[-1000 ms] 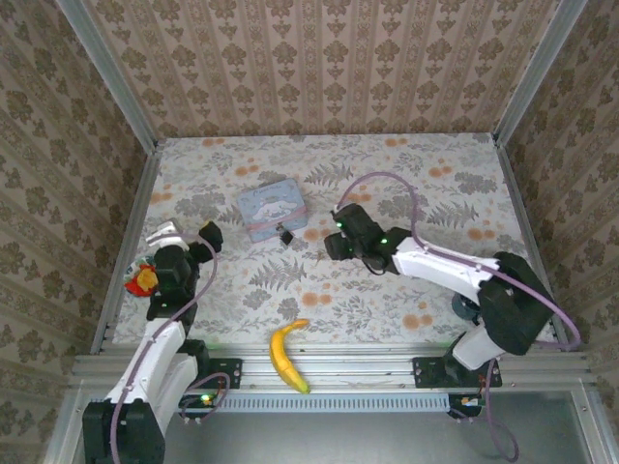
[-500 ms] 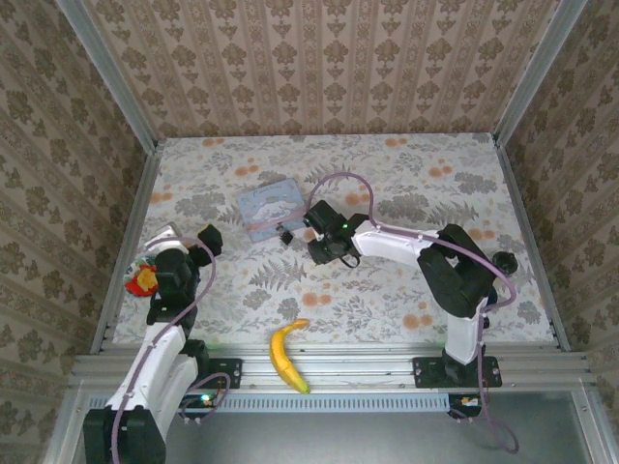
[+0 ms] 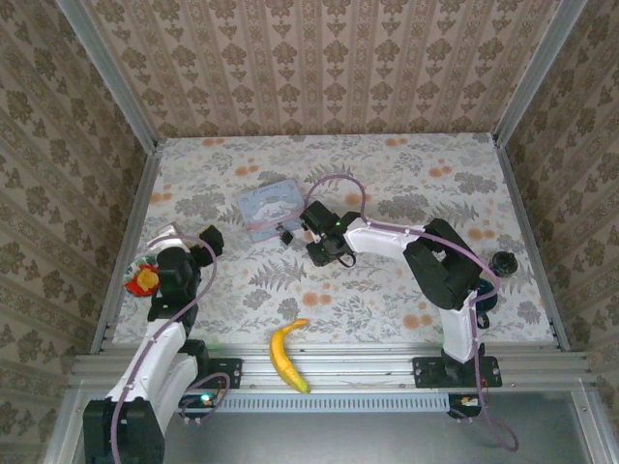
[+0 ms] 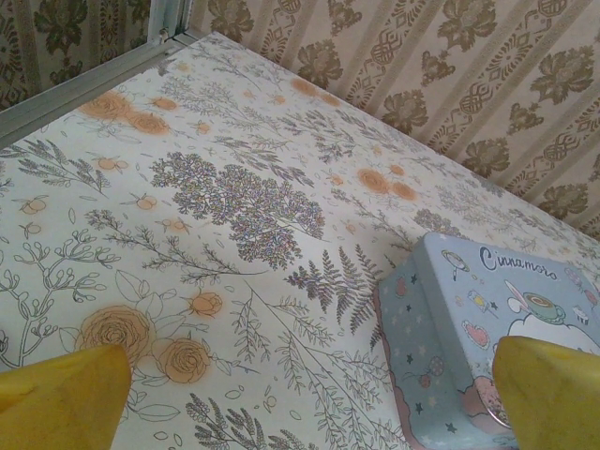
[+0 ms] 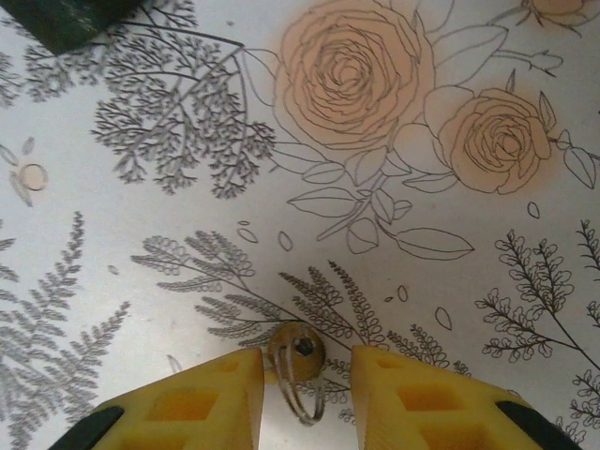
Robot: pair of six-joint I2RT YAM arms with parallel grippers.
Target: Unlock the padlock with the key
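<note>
Left side: the left gripper (image 4: 305, 398) is hanging over the flowered table (image 3: 387, 290) with its yellow fingers (image 4: 61, 394) spread wide and holding nothing. A red-and-yellow object (image 3: 143, 280) is sitting at the table's left edge, beside the left arm. A banana (image 3: 285, 356) is lying near the front rail, with its long axis running front to back.

Centre: a pale blue tin (image 4: 469, 328) is lying flat, ahead and to the right of the left gripper. The padlock (image 3: 286, 234) is lying on the cloth just beside the tin's near right corner. In the top view its shackle is pointing towards the tin and its long axis is running roughly front to back.

Right of centre: the right gripper (image 5: 307, 358) is reaching in low, just right of the padlock. Its yellow fingers (image 5: 202, 398) are standing narrow, one on each side of the key (image 5: 298, 352). A strip of cloth is showing between the key and the right-hand finger, so they are not clamping it. The key is lying on the table, its round holed head pointing away from the wrist camera. A wire ring (image 5: 305, 398) is trailing back along the gap, roughly parallel to the fingers. The blade cannot be made out. A dark object (image 5: 66, 19) is showing at the upper left edge of the right wrist view and cannot be identified.
</note>
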